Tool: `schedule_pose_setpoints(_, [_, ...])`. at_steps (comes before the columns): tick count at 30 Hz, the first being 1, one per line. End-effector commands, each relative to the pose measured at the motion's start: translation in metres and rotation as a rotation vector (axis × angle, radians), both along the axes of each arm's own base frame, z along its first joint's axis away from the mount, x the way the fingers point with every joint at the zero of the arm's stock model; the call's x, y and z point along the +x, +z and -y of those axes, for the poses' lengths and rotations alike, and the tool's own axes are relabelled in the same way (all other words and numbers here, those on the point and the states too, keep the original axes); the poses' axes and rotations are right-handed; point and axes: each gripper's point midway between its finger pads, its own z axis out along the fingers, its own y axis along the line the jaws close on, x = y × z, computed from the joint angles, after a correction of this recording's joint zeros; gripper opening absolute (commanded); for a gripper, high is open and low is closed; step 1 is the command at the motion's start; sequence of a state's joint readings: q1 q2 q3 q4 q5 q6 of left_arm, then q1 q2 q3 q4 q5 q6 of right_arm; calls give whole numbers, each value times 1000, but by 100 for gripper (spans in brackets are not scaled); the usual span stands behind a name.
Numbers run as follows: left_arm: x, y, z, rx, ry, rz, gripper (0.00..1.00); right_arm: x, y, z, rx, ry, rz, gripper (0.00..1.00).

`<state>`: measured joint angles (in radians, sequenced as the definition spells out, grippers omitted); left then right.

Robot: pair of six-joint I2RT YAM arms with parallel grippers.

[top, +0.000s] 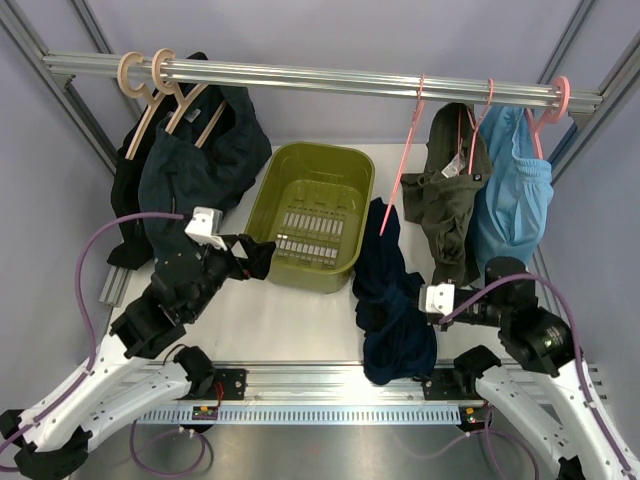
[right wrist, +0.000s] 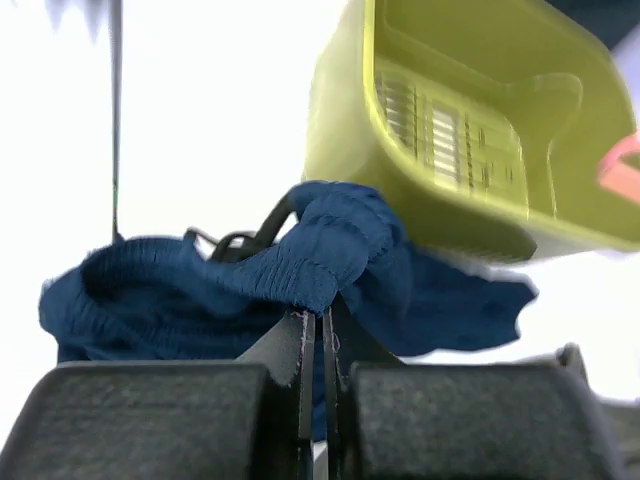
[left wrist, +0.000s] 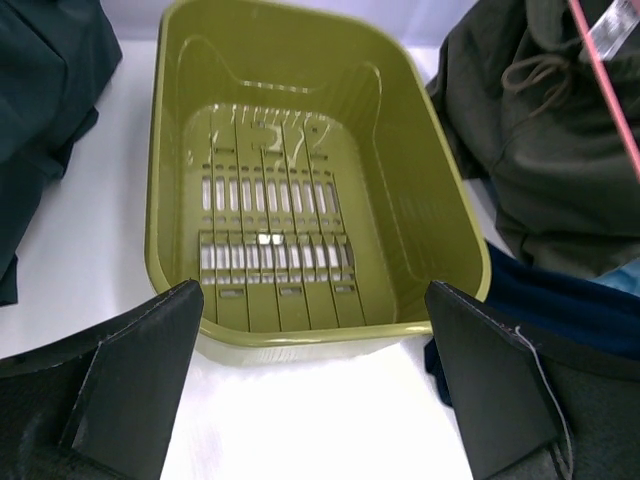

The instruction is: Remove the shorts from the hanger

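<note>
The dark navy shorts (top: 392, 300) are off the thin pink hanger (top: 404, 160), held up by my right gripper, and trail down over the table to its front edge. My right gripper (top: 421, 304) is at their right side. In the right wrist view its jaws (right wrist: 322, 318) are shut, with a bunched fold of the shorts' (right wrist: 330, 245) waistband pinched at the tips. My left gripper (top: 255, 256) stands open before the green basket, with nothing between its fingers (left wrist: 312, 288). A corner of the shorts (left wrist: 570, 300) lies just past the left gripper's right finger.
The green basket (top: 262, 200) sits mid-table, its rim (left wrist: 330, 335) close ahead of the left gripper. On the rail (top: 320, 78) hang dark teal garments (top: 190, 165) on wooden hangers at left, and an olive garment (top: 450, 195) and a light blue one (top: 512, 200) at right.
</note>
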<state>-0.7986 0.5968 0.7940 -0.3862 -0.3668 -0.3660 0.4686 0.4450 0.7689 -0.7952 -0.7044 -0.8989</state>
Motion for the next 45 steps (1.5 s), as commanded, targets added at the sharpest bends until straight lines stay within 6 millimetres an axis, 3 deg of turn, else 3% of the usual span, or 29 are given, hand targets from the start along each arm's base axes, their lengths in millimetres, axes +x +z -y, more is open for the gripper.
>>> schedule_pose_setpoints(1, [4,34,-9,-73,53,98,99,-21,57,-22,101,177,12,0])
schedule_pose_setpoints(5, [3,38,-17,-75,75,109,99,-17,120,-40,242,227,9,0])
schedule_pose_setpoints(6, [2,39,-21,-82,89,114,99,-14,151,-43,291,233,71,0])
schedule_pose_setpoints(7, [2,39,-22,-87,94,115,99,-13,165,-45,311,242,82,0])
schedule_pose_setpoints(8, [1,37,-23,-94,101,113,99,-5,195,-50,359,241,108,0])
schedule_pose_setpoints(11, [0,35,-26,-119,110,118,99,16,234,-62,428,217,87,0])
schedule_pose_setpoints(12, [-1,34,-27,-121,114,117,99,15,273,-61,481,223,170,0])
schedule_pose_setpoints(14, [-2,35,-28,-129,117,120,99,40,296,-73,519,177,151,0])
schedule_pose_setpoints(15, [-2,36,-29,-130,120,121,99,37,334,-69,564,180,227,0])
schedule_pose_setpoints(16, [-2,35,-30,-127,120,119,99,63,339,-79,573,141,208,0])
schedule_pose_setpoints(17, [-2,36,-30,-127,121,123,99,68,354,-81,601,129,202,0])
schedule_pose_setpoints(18, [-2,36,-31,-125,126,122,99,60,391,-75,654,132,271,0])
schedule_pose_setpoints(19, [-3,37,-32,-125,126,124,99,86,394,-85,660,101,252,0])
schedule_pose_setpoints(20, [-3,37,-33,-123,129,124,99,88,408,-85,687,97,257,0])
schedule_pose_setpoints(21, [-3,38,-33,-126,129,126,99,77,441,-77,742,107,327,0])
schedule_pose_setpoints(22, [-3,36,-34,-123,132,126,99,100,443,-86,752,83,310,0])
schedule_pose_setpoints(23, [-3,36,-34,-126,132,125,99,100,454,-86,778,83,318,0])
schedule_pose_setpoints(24, [-4,36,-35,-128,133,127,99,88,484,-75,838,80,390,0])
schedule_pose_setpoints(25, [-4,35,-35,-129,135,127,99,110,483,-85,844,63,371,0])
schedule_pose_setpoints(27, [-4,34,-35,-127,136,126,99,100,513,-75,908,64,463,0])
schedule_pose_setpoints(28, [-4,33,-35,-124,135,126,99,121,512,-81,922,25,469,0])
schedule_pose_setpoints(30, [-3,33,-35,-120,136,126,99,117,531,-72,974,13,559,0])
schedule_pose_setpoints(31, [-3,33,-34,-119,134,125,99,132,531,-74,985,-23,581,0])
schedule_pose_setpoints(33, [-2,32,-33,-116,133,124,99,133,548,-62,1054,-61,663,0])
schedule_pose_setpoints(36, [0,30,-31,-111,128,119,99,145,554,-58,1085,-113,730,0])
schedule_pose_setpoints(41, [2,30,-25,-108,117,115,99,178,546,-56,1074,-231,764,0])
schedule_pose_setpoints(43, [3,29,-23,-106,113,113,99,177,542,-60,1058,-213,747,0])
schedule_pose_setpoints(44, [3,30,-23,-109,111,115,99,191,527,-72,1018,-208,704,0])
schedule_pose_setpoints(45, [4,30,-22,-110,110,115,99,191,519,-80,992,-178,688,0])
